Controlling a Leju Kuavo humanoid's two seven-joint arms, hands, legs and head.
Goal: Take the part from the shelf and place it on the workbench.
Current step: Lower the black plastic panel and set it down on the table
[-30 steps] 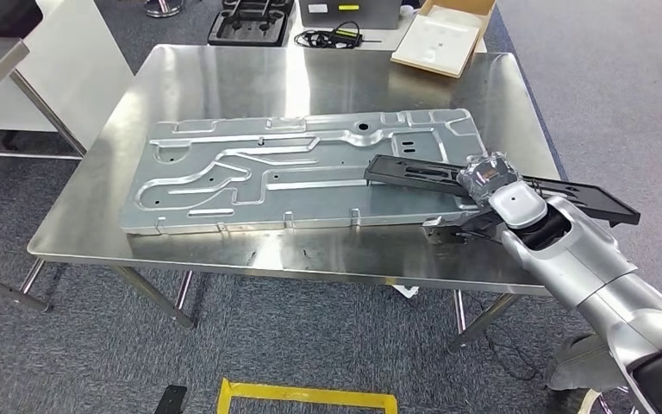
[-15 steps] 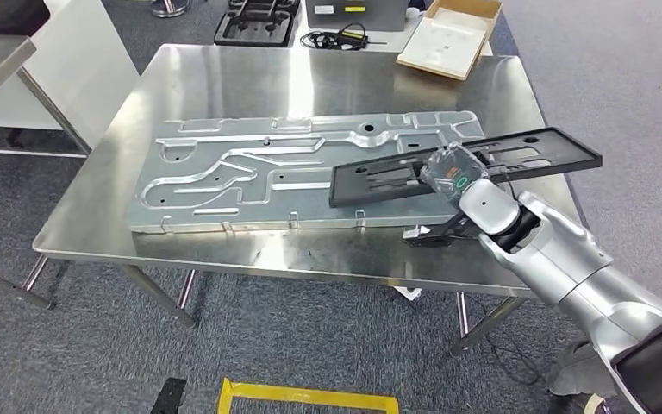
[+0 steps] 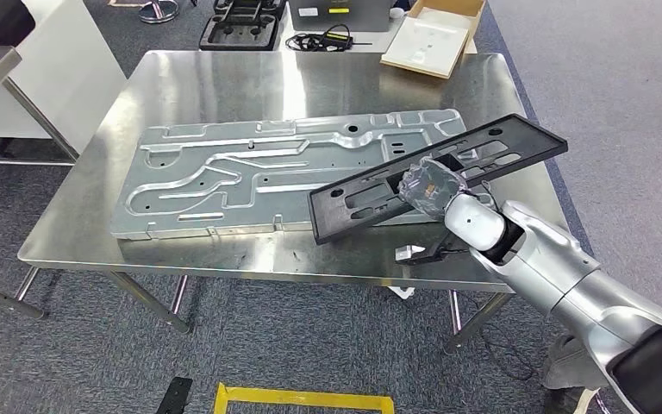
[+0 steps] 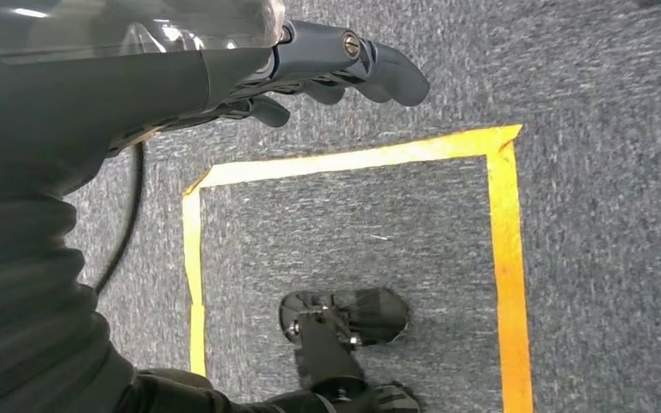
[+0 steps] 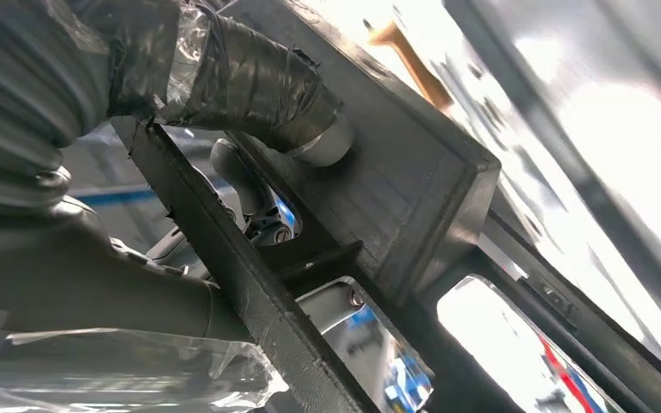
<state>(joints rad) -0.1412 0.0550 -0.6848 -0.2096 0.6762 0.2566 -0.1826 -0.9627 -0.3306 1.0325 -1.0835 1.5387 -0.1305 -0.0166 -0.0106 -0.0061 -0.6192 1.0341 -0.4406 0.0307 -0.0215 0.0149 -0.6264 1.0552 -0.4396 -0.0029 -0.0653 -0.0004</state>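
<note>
Part [image 3: 371, 191] swung leftward, right robot hand [image 3: 432, 185] gripping

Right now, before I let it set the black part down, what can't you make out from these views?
- Whether the black part touches the metal panel: head view, no side angle.
- Right hand fingers under the part: head view, hidden by the hand's clear wrap and the part.
- Part's ends: right wrist view, cut off by the edges.
- Left hand fingers: left wrist view, partly hidden behind one another.
</note>
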